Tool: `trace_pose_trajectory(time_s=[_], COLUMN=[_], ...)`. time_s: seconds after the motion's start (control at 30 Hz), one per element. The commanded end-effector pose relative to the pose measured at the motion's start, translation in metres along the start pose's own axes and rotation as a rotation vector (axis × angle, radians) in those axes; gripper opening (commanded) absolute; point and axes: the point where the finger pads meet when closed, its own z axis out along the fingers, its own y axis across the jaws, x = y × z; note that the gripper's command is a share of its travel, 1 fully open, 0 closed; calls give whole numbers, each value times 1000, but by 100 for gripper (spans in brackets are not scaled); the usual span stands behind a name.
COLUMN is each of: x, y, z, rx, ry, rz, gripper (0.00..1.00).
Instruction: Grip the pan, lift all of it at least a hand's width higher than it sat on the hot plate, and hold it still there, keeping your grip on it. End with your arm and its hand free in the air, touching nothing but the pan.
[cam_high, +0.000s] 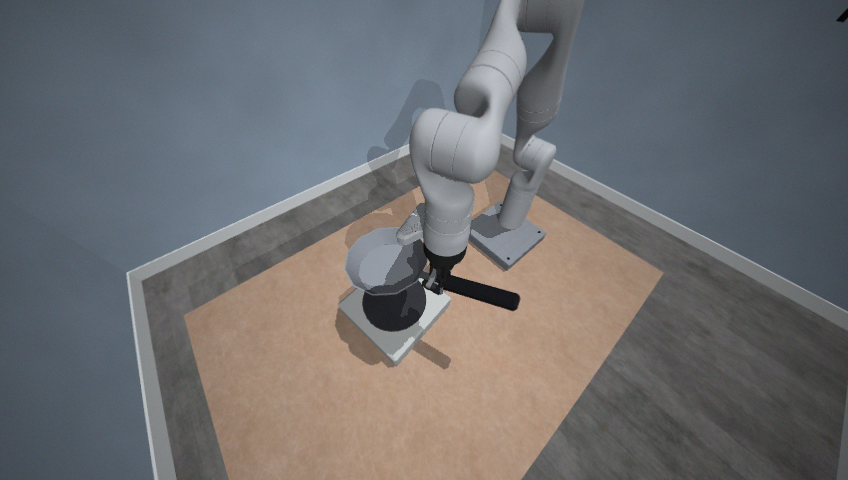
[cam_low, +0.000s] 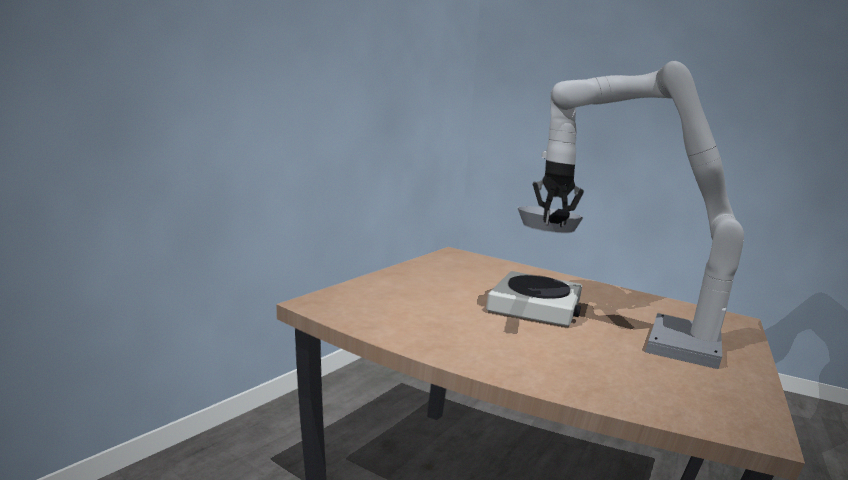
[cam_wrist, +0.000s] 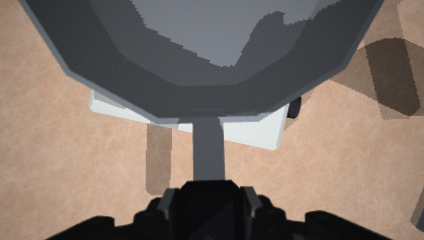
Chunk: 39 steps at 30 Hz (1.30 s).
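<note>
Hanging from the wrist, the fingers (cam_low: 558, 209) are clamped on the pan's handle (cam_high: 483, 293) close to where it joins the bowl, a grip placed near the weight so that the pan (cam_low: 548, 218) tips little. Seen from the wrist view, the grey neck of the handle runs straight from the black fingers up into the bowl, which fills the upper half of the picture. Nothing can be seen inside the pan; its grey floor shows only shade. Below it, well apart, lies the hot plate (cam_low: 531, 304), a white box with a round black disc on top, bare now that the pan has left it. It rests on the bench (cam_low: 416, 333), with the pan's shadow falling just beside it. Judged from the exterior view, the gap between pan and disc looks more than the lift asked for, so what remains is likely to hold still. Farther back, the arm (cam_low: 702, 154) arches up from its base plate (cam_low: 654, 347) at the bench's far side, touching nothing but the pan.
</note>
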Motion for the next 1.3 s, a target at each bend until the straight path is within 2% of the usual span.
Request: trace_pose_trajectory(time_s=[0.0, 0.43, 1.27], x=[0, 0, 0], y=[-1, -1, -1], z=[-6, -29, -60], rx=[6, 6, 6], ry=[1, 1, 1], rz=[0, 0, 0], gripper=[0, 0, 0])
